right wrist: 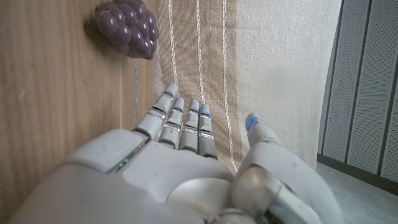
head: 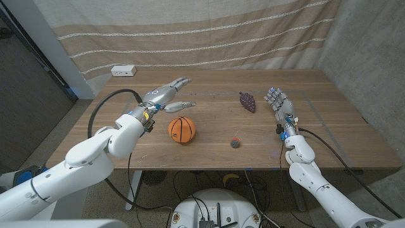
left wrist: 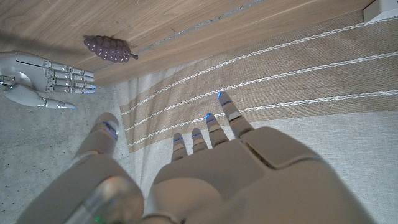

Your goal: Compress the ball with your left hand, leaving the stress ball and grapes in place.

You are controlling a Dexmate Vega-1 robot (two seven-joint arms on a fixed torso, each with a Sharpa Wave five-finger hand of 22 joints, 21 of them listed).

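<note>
Wooden counter (head: 209, 136) before a striped curtain (head: 190, 31). Orange ball (head: 181, 129) near front, grapes (head: 247, 101) right, stress ball (head: 235, 143) between. Left hand (head: 166, 96) raised behind ball, fingers released; right hand (head: 279, 104) likewise empty.

Even, soft light is falling across your scene.
Under your left hand (head: 166, 96) a faint shadow is lying; wrist views are blurring close up.

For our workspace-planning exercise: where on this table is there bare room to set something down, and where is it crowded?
Free: the wood between the white power strip and the grapes along the curtain side, and the front right corner beyond the right hand. Crowded: the front middle, where the left hand hovers behind the basketball, with the small stress ball nearby.
</note>
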